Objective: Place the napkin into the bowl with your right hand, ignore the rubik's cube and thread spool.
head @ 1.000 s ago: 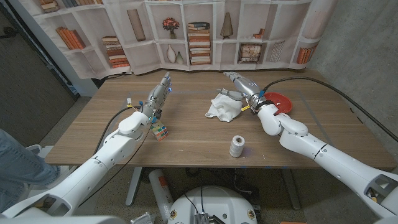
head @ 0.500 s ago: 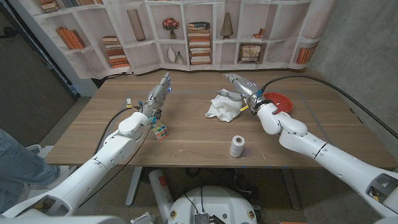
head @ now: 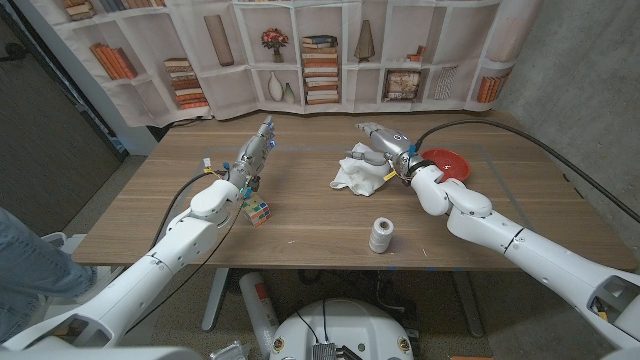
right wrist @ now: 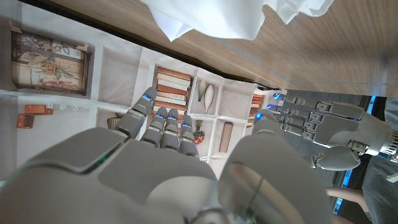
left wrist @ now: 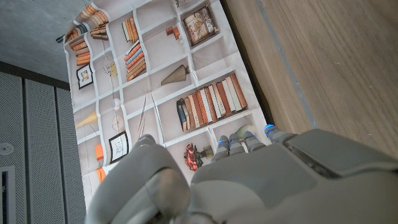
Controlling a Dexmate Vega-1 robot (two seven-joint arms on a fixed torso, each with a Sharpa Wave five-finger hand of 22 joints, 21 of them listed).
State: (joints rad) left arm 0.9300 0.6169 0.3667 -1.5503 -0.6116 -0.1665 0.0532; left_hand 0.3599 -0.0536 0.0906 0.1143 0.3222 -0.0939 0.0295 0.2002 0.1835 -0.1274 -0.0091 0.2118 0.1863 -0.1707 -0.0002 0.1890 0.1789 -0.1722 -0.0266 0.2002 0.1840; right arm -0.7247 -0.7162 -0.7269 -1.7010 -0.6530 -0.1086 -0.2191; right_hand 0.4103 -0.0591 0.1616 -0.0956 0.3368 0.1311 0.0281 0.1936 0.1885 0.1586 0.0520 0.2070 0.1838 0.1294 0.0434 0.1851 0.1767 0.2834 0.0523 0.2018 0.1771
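The white crumpled napkin [head: 358, 174] lies on the wooden table [head: 300, 235] near its middle. My right hand [head: 383, 148] hovers at the napkin's far right edge, fingers stretched out and thumb apart, holding nothing. In the right wrist view the napkin [right wrist: 211, 15] shows beyond my right hand [right wrist: 168, 165]. The red bowl [head: 447, 163] sits just right of that hand, partly hidden by my forearm. My left hand [head: 255, 152] stands over the table's left part with straight fingers, holding nothing; the left wrist view looks along its back [left wrist: 249, 180].
A rubik's cube [head: 258, 211] lies by my left forearm. A thread spool [head: 381, 235] stands near the front edge, below the napkin. A bookshelf-printed curtain [head: 300, 50] hangs behind the table. A person's leg [head: 20, 262] shows at the left edge.
My right hand has shifted slightly left and down toward the napkin's far edge. The left arm, napkin, cube and spool have not moved.
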